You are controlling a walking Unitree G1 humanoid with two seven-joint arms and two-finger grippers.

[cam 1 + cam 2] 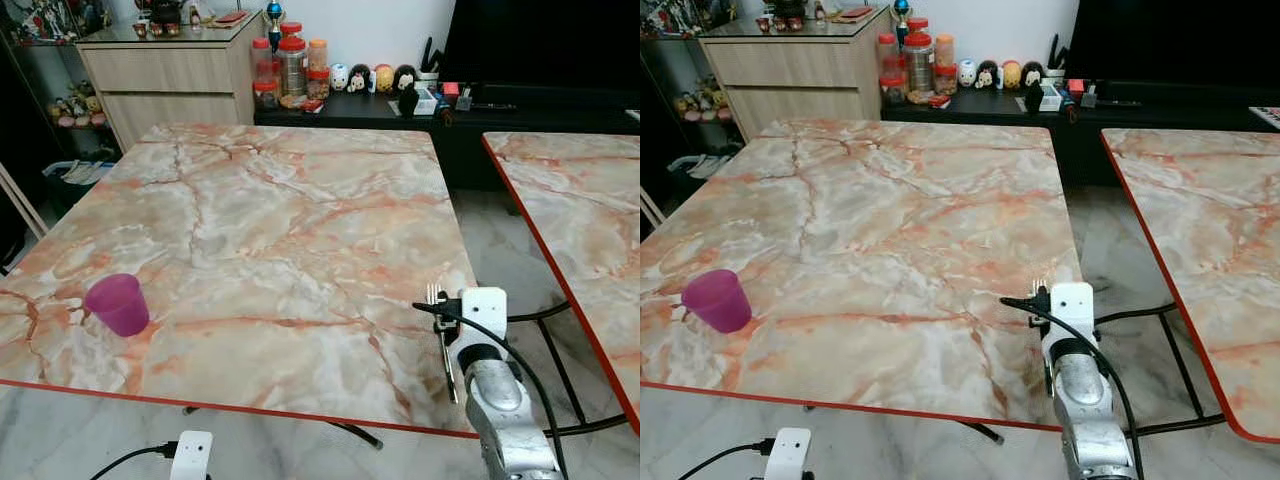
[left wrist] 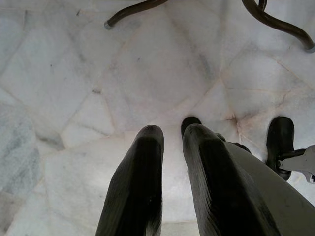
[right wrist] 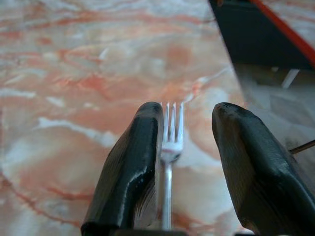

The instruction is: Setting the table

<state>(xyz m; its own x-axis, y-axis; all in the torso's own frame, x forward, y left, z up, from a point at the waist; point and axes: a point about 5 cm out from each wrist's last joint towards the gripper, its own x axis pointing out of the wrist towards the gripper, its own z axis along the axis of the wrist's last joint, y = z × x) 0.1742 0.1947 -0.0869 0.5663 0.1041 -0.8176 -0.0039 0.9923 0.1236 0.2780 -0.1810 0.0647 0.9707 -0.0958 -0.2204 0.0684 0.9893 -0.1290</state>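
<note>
A purple plastic cup (image 1: 118,303) stands upright near the front left of the marble table (image 1: 280,190). A metal fork (image 1: 447,362) lies flat near the table's front right corner, tines pointing away from me. My right gripper (image 3: 184,110) hovers low over it, open, with the fork (image 3: 172,129) lying between the fingers (image 3: 135,162), close against one of them. The silver right arm (image 1: 505,410) reaches in from the front edge. My left gripper (image 2: 172,130) hangs idle below the table edge over the floor, its fingers close together with nothing between them.
A second marble table (image 1: 590,210) stands to the right across a narrow gap of tiled floor (image 1: 500,240). Behind are a wooden cabinet (image 1: 170,75), jars (image 1: 290,65) and figurines on a dark TV console (image 1: 400,105). Curved metal table legs (image 2: 142,7) rest on the floor.
</note>
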